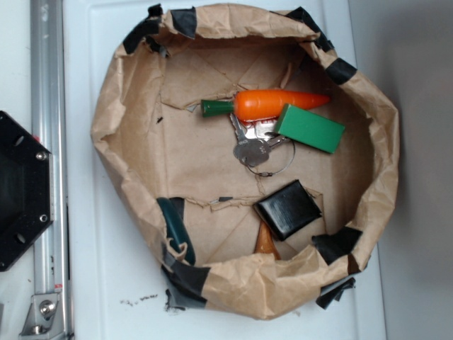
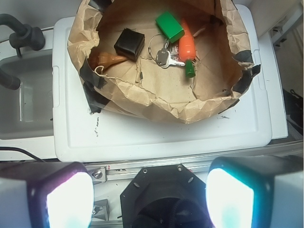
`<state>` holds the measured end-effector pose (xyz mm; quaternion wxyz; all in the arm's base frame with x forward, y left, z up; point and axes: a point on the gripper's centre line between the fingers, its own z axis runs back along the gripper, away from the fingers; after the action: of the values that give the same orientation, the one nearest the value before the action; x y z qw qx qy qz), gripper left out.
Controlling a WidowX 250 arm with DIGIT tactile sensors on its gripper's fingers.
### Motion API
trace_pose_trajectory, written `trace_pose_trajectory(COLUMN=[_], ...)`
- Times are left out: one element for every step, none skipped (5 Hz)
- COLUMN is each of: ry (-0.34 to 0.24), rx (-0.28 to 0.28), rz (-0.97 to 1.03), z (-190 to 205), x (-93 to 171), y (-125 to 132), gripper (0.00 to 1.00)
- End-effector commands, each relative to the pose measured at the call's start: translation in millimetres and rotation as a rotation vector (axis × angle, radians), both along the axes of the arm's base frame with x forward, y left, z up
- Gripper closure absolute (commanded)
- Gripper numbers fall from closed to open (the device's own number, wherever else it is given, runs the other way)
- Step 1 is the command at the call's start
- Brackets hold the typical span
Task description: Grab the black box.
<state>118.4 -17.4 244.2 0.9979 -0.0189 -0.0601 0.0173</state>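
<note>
The black box (image 1: 288, 209) is catching the light, glossy and smooth like plastic. Around it the paper bag (image 1: 127, 134) is showing crumpled, matt brown paper, patched with shiny black tape (image 1: 185, 280) at its six o'clock rim. The carrot (image 1: 272, 103) is gleaming smooth orange, plastic by the look. At its five o'clock the green block (image 1: 310, 128) is looking matt and even. The keys (image 1: 253, 145) are glinting bare metal. Underneath, the white surface (image 1: 106, 283) is looking smooth, hard plastic.
</note>
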Motion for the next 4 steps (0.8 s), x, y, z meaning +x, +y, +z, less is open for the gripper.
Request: trace_pose_trajectory(ry=[0.000, 0.039, -0.105, -0.111], rx=[0.000, -0.065, -0.178, -0.195], rz=[0.000, 0.249, 0.475, 0.662], z=[0, -16, -31, -58], x=[0, 50, 100, 124], y=[0, 2, 6, 13], gripper=[0.00, 0.00, 0.00, 0.00])
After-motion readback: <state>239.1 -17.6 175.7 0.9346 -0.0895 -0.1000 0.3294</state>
